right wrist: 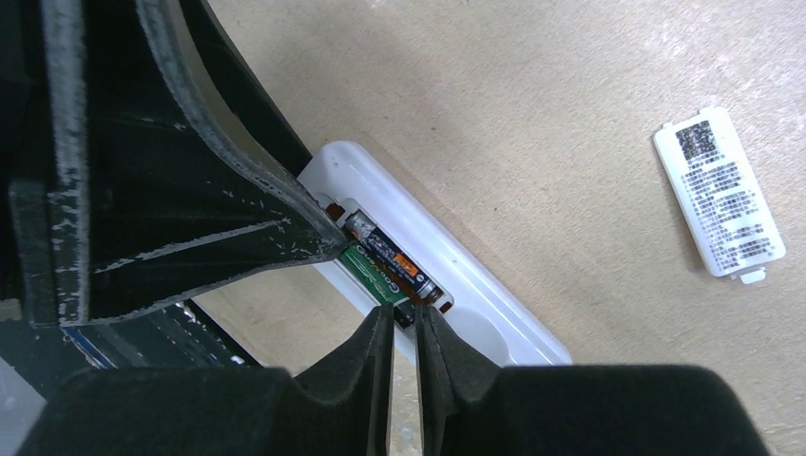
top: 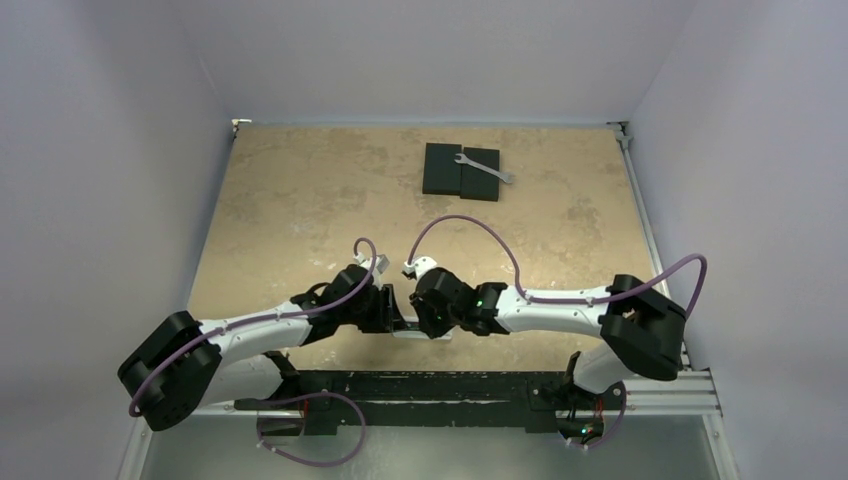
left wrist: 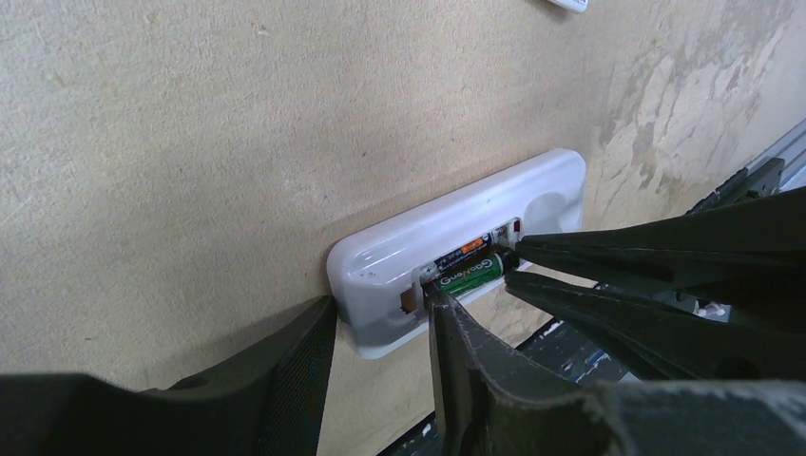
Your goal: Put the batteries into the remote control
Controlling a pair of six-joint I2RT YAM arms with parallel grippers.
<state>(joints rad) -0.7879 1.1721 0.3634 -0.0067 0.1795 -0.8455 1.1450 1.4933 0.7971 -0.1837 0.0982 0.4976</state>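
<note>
Right hand (right wrist: pixel 401 318): nearest your right wrist lens. Two matte black wedge fingers, almost together with a thin slit between them. Their tips sit at one end of the batteries, and you cannot tell whether they nip anything.
Left hand (left wrist: pixel 380 299): scuffed black fingers (left wrist: pixel 475 380) standing apart and straddling the remote's end wall. One is outside the casing; the other's tip is in the recess at the batteries' opposite end. You cannot tell whether they squeeze.
Batteries (left wrist: pixel 466 266): two slim cylinders side by side in the recess. One is green with white lettering that starts "Go", the rest unreadable. The other is black with an orange marking and a metal cap.
Remote control (left wrist: pixel 456 214): glossy white plastic with rounded corners, lying back up on the surface near its front edge, between your two hands.
Battery cover (right wrist: pixel 719 195): flat white panel lying apart from the remote, printed with a dark code block and lines too small to read.
Surface (top: pixel 300 200): tan, mottled, matte.
Black blocks (top: pixel 460 172): two flat slabs touching side by side at the far end.
Wrench (top: pixel 485 168): silver, lying across them.
</note>
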